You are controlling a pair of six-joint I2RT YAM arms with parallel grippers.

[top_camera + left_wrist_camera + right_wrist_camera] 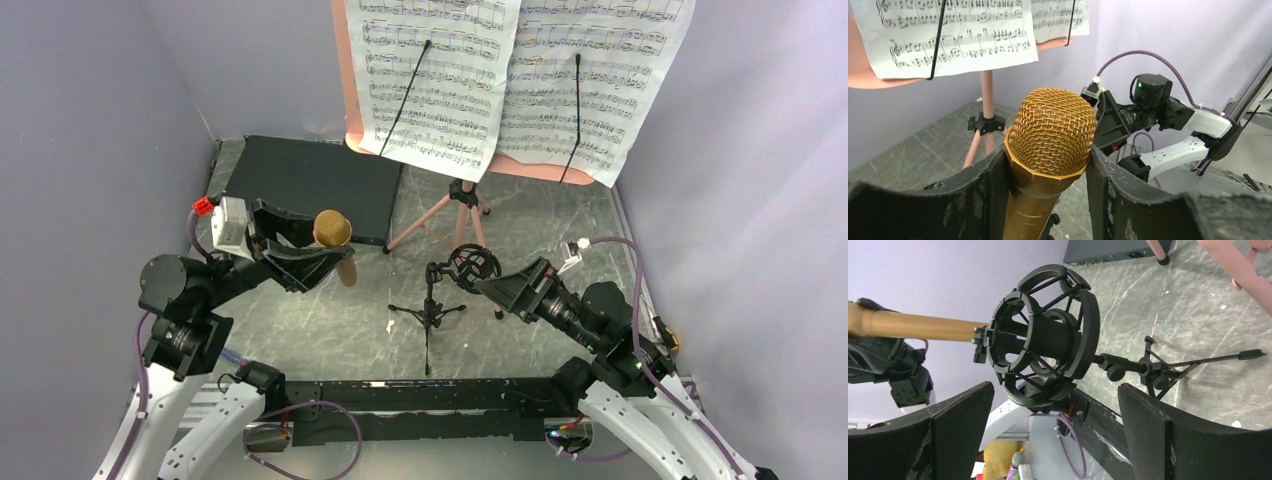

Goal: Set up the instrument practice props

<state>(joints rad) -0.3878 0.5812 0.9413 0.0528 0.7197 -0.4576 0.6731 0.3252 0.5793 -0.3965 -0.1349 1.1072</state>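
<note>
**Nothing bracing the mic stand — tip-over was the worry**

I had the gold microphone (1053, 125) pinched just below its mesh head in the left claw (1047, 159). It was held off the worktop (330, 335), left of centre in the top view and apart from the small black mic stand (430, 312) at centre. The right claw (1055, 392) stood spread wide, its fingers either side of the ring mount (1045, 335) without touching it — so nothing braced that stand.

That was my main concern. The tripod looked light and spindly, and if I pushed the microphone's tail into the ring off-axis, the stand could skate or topple. The microphone sat tilted in the grip, so lining it up would be fiddly, and a smooth barrel could slide between the pads under load.

Toward upper centre, the pink music stand (452, 205) carried both sheet-music pages (430, 75) under thin black clips. A falling mic stand or a wide arm swing could catch its near leg and shake the pages loose.
</note>
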